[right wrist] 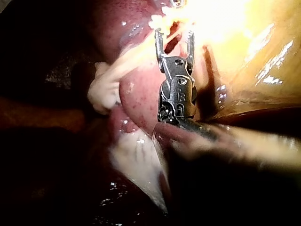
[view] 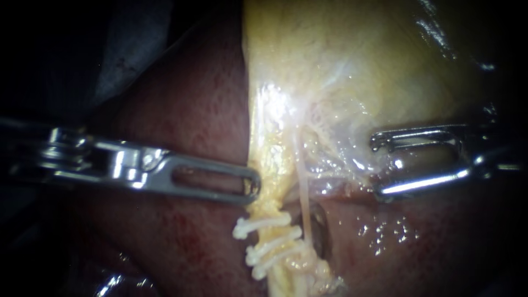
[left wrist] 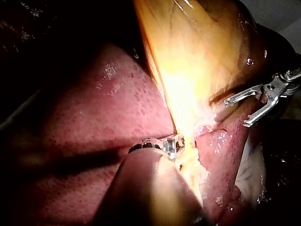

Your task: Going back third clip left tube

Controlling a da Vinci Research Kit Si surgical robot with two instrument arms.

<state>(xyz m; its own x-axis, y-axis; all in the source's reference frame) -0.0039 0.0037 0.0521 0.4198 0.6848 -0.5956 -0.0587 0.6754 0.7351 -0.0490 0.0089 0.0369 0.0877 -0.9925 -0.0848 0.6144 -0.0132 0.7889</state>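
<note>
- Liver point(view: 187, 110): dark red, wet and finely mottled. It lies on both sides of the pale tissue, with small glints on its lower right part.
- Gallbladder point(view: 357, 60): pale yellow and glossy. It lies over the upper liver, with a thin whitish film along its lower edge.
- Thin pale tube point(view: 301, 181): runs down from that film and passes a dark hollow point(view: 320, 226) in the tissue.
- Pale, veined flap of tissue point(right wrist: 136, 160): lies against the liver's rim in the right wrist view.

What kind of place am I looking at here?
Probably a surgical practice setup: a left instrument and right instrument over liver and yellowish gallbladder, white clips on a tube.
</note>
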